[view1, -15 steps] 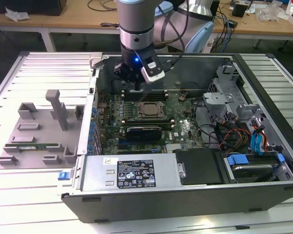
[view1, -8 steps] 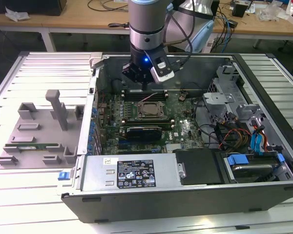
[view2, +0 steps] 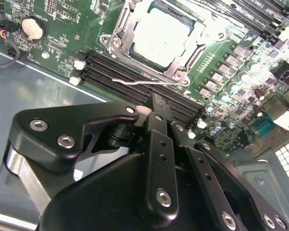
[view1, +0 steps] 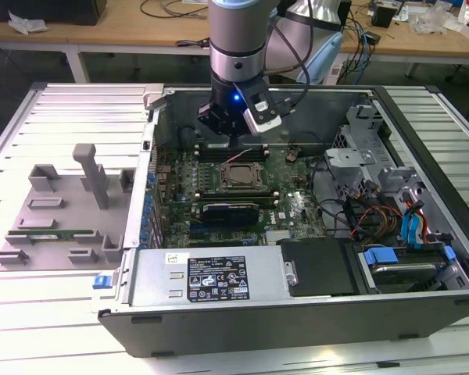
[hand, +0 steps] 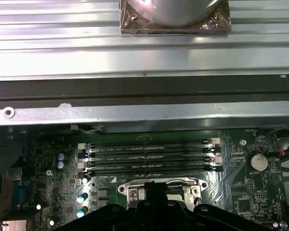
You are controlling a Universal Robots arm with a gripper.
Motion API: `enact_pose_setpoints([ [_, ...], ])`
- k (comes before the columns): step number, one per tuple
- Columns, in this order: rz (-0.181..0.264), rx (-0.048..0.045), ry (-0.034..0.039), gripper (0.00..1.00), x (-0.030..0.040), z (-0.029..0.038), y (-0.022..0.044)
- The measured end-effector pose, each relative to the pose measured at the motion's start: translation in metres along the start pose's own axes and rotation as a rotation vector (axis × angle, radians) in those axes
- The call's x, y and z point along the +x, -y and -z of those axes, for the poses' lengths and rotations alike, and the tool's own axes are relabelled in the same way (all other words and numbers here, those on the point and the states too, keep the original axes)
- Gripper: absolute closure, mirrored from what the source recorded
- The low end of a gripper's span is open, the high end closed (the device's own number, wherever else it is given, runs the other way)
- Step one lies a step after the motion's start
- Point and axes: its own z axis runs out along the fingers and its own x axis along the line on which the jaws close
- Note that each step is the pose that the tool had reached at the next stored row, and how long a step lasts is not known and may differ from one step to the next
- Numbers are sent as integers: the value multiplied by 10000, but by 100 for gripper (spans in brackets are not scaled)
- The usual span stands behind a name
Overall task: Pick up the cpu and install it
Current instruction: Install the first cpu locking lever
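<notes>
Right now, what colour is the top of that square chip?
Silvery-grey; the cpu shows best in the second wrist view.

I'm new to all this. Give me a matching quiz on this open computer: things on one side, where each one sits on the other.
1 cpu
2 coin battery
3 grey tray
4 gripper

A outside the case, at the exterior view's left
B hanging over the motherboard
C inside the metal socket frame
D round, lying flat on that board

Pairs: 1-C, 2-D, 3-A, 4-B
</notes>
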Motion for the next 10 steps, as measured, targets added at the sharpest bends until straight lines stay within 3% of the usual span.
enact_pose_setpoints([
  [5,1,52,3,89,2,-39,7],
  [8,5,176,8,89,3,-60,11],
  [10,9,311,15,89,3,-83,15],
])
